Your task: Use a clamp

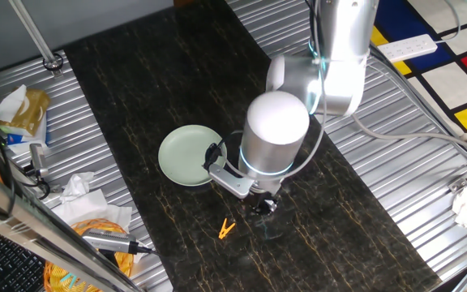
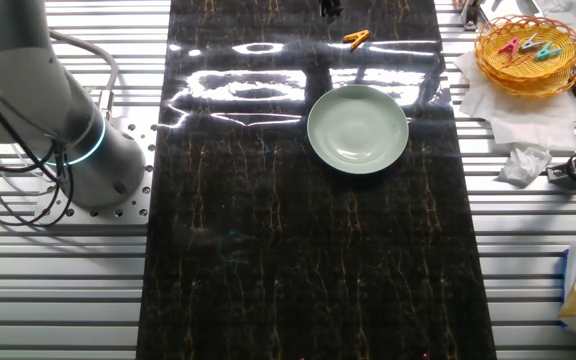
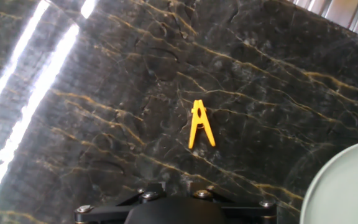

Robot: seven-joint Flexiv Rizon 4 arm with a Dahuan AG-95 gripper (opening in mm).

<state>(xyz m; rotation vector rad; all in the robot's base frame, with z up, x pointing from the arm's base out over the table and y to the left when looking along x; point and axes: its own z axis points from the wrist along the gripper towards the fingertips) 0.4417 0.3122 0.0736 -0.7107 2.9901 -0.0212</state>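
Clamp (image 3: 201, 124) lies free on marble, plate (image 3: 347, 186) nearby (untouching).

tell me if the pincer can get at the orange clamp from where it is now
Probably yes. The clamp lies alone on bare dark tabletop, apart from the plate, and the pincer hovers close beside it with nothing between them.

clamp (image 1: 227, 230) on mat (image 1: 177, 89) | plate (image 1: 186, 154) near | fingers (image 1: 263, 206) just beside clamp, apart
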